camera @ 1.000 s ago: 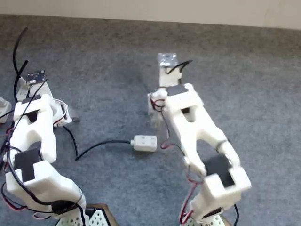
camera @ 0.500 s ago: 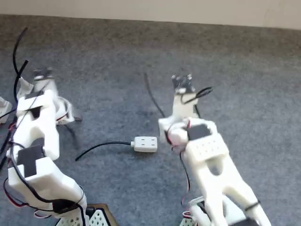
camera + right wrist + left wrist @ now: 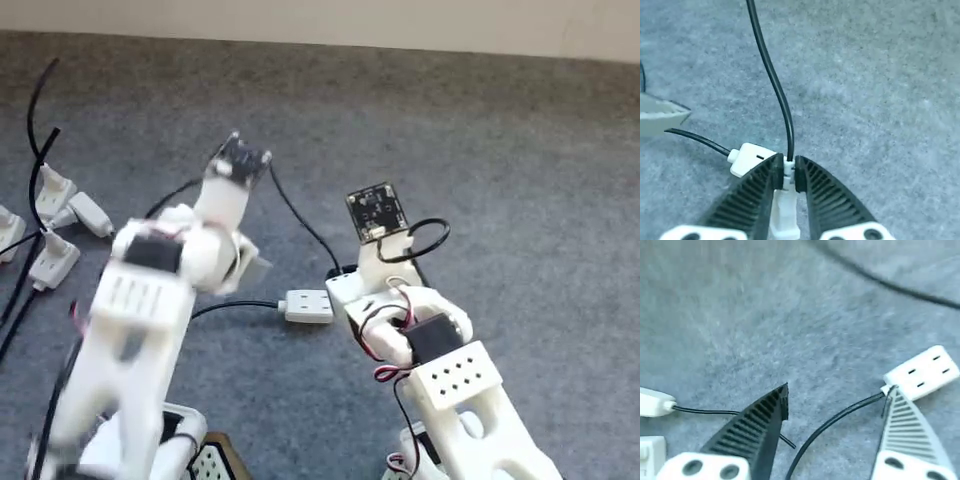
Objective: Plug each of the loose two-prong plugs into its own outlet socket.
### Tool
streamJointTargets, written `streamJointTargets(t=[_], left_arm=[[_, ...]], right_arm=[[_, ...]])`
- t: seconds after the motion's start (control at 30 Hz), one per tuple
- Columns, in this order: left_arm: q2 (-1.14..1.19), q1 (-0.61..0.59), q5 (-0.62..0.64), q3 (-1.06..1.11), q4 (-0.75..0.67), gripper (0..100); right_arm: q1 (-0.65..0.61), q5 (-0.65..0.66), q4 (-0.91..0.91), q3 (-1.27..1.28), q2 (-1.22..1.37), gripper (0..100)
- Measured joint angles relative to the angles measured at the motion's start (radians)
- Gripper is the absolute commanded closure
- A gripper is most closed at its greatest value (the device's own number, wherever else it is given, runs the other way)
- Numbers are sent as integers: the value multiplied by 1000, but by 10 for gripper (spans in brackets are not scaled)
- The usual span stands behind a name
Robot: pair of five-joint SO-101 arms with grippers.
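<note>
1. We see a grey carpeted worktop (image 3: 520,150) beneath both hands.
2. The white left arm (image 3: 140,300) and the white right arm (image 3: 450,370) lean in over it, and their hands sit close together.
3. The white rectangular plastic outlet strip (image 3: 308,304) lies flat between the two hands. It is just past the left hand's white fingertip and just beside the right hand's tips.
4. The left hand (image 3: 837,390) is wide open and holds nothing. Its black ribbed finger (image 3: 760,425) and white ribbed finger (image 3: 905,432) sit low over the worktop, and the strip's black cord (image 3: 835,424) runs between them.
5. The right hand (image 3: 788,162) is clamped on a small white two-prong plug (image 3: 784,210), pinched between its black ribbed fingers (image 3: 757,187). We cannot tell whether the plug touches the strip.
6. Several white outlet sockets lie well apart from the left hand, on the side away from the right hand.
7. The held plug's thin black cord (image 3: 771,75) leads straight away from the right hand's tips.
</note>
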Motion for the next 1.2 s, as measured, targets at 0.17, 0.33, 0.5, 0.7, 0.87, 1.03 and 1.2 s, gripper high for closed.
streamJointTargets(t=[0.17,0.33,0.5,0.7,0.87,1.03,1.2], left_arm=[[-324,14,55,173,-11,575],[-414,21,49,345,-133,612],[-239,26,46,387,-298,614],[141,84,38,339,-436,615],[413,114,-11,261,-453,617],[511,129,-44,247,-453,617],[503,87,-43,195,-453,617]], right_arm=[[-83,-21,0,0,-2,994],[-69,-28,0,0,-2,994],[166,-28,0,-2,-2,994],[222,-28,0,-3,-2,994],[222,-28,0,-3,-2,994],[222,-28,0,-3,-2,994],[222,-28,0,-3,-2,994]])
